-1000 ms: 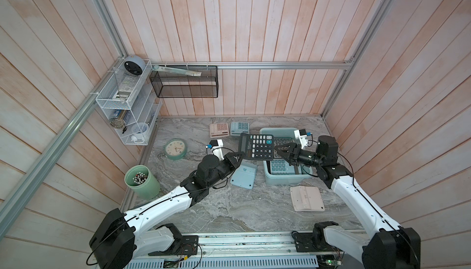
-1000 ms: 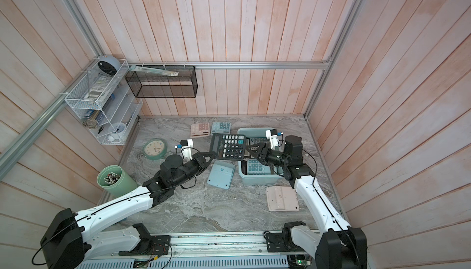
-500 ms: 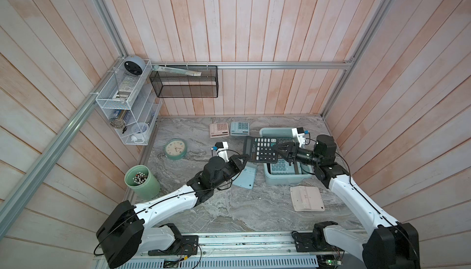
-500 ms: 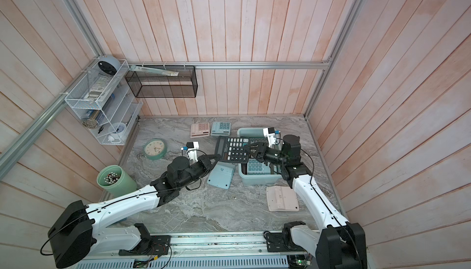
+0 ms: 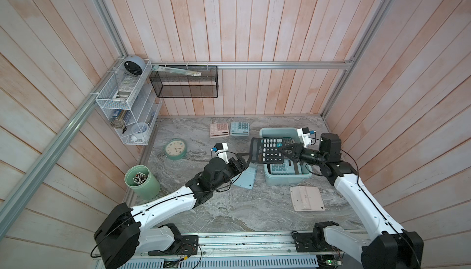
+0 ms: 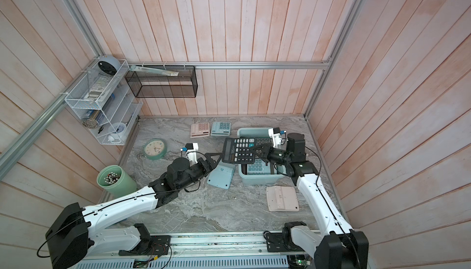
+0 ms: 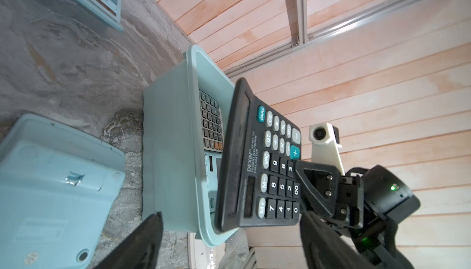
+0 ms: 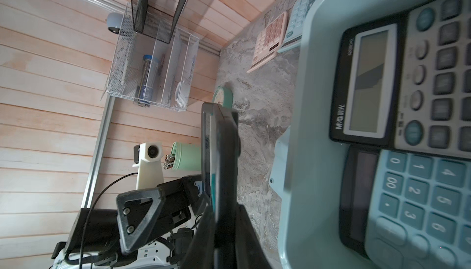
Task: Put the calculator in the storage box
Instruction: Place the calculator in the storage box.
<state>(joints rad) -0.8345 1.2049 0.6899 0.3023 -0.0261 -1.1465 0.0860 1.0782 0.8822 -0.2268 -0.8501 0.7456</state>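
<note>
Since a second ago the black calculator had drifted toward the storage box and changed owners. The left hand, earlier clamped on its display end, now stood spread wide with nothing in it, its fingers just off that edge. The right hand had closed tight on the keypad end, one finger across the keys, and carried the calculator alone. It hung keys up and tilted, over the box rim nearest the left arm, not yet inside.

The pass probably served reach, since the box sat on the bench at the right arm's side. Gripping one end left the body free to go in. A grey calculator and a teal calculator already covered the floor of the box, so this one would likely rest on top.
</note>
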